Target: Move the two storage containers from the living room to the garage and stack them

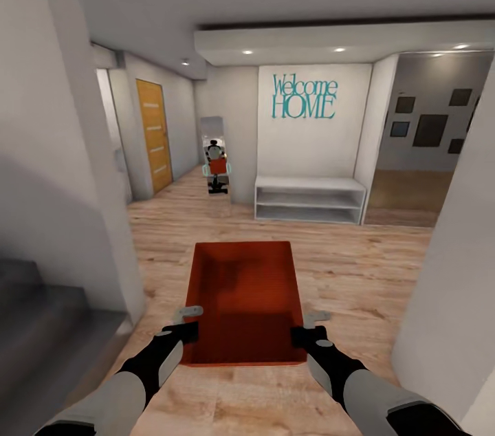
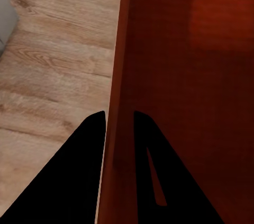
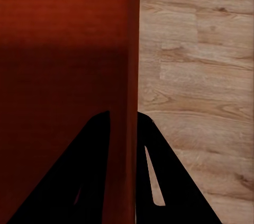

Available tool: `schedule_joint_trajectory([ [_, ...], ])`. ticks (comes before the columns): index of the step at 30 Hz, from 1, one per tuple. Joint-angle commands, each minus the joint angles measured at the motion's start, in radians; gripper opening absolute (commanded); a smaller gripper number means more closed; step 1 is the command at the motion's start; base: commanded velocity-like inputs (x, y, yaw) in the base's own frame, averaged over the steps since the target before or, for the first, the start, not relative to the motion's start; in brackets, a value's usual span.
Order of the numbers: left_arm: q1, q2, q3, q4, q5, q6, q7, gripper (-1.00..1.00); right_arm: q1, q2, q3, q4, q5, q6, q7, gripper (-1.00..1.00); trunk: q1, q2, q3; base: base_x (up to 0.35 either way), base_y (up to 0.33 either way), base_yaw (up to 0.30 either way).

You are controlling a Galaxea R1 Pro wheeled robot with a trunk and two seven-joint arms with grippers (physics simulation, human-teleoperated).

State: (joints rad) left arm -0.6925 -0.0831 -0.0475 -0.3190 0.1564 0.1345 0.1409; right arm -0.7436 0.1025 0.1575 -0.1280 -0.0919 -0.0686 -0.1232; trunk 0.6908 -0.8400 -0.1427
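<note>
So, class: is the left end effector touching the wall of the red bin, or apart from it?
Touching. In the left wrist view, the left end effector straddles the red bin, a finger on each side of its wall, with a gap between the wall and the inner finger.

Red-orange storage container point(image 1: 244, 298), rectangular and open-topped, with plain, slightly tapered walls. It is held level above a light wood plank floor, long axis pointing away from the robot, open side up. The interior is bare; the near half lies in shadow. Its left wall point(image 2: 119, 75) and right wall point(image 3: 132, 65) each stand upright between a pair of black gripper fingers (one finger inside, one outside). No second container is nested in it.
</note>
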Motion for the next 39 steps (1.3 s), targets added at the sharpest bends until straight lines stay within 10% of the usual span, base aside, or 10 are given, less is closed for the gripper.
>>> schedule_joint_trajectory([
  [1,-0.001,0.011,0.021,-0.038,-0.015,-0.001,0.017,-1.00,0.000,-0.006,-0.009,0.004,-0.014,-0.005,-0.007,-1.00,0.001,-0.001,-0.002,0.323,0.000,0.000],
  [39,-0.001,0.010,0.021,-0.038,-0.015,-0.001,0.017,-1.00,0.000,-0.007,-0.009,0.005,-0.015,-0.004,-0.006,-1.00,0.001,-0.001,-0.002,0.323,0.000,0.115],
])
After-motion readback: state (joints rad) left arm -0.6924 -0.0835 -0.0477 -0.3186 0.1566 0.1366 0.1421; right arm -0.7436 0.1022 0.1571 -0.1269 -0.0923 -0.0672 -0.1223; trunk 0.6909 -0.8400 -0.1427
